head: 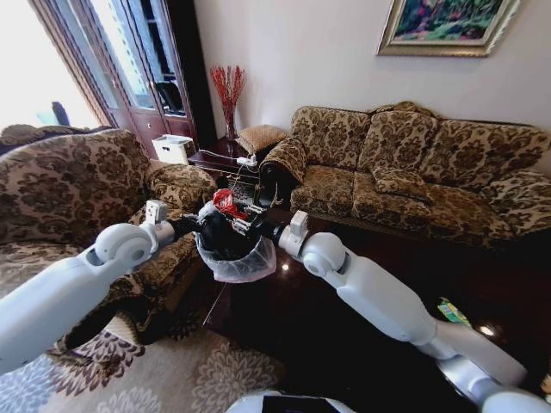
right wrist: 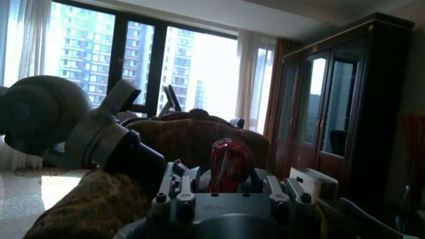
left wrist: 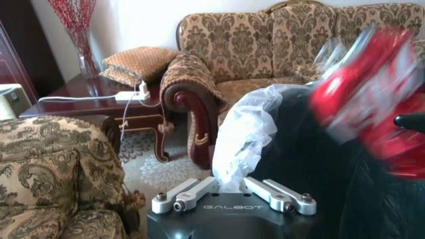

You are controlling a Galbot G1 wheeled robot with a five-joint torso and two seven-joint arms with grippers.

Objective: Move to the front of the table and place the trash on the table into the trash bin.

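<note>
My left gripper [head: 203,227] is shut on the rim of the black trash bin [head: 225,243], which hangs off the table's far left corner, its white liner [head: 250,268] bunched between the fingers [left wrist: 199,193]. My right gripper [head: 242,220] is opening around a red-and-white can [head: 225,203] just above the bin's mouth. From the left wrist the can [left wrist: 375,94] looms blurred over the dark bin [left wrist: 312,164]; from the right wrist the can [right wrist: 229,162] stands between that gripper's fingers [right wrist: 182,196]. A green snack wrapper [head: 454,311] lies on the dark table [head: 344,344] at the right.
A patterned armchair [head: 77,189] stands close on the left and a long sofa [head: 413,163] behind the table. A small side table [head: 225,159] with a red-twig vase and a power strip fills the corner. A patterned rug [head: 172,370] lies below.
</note>
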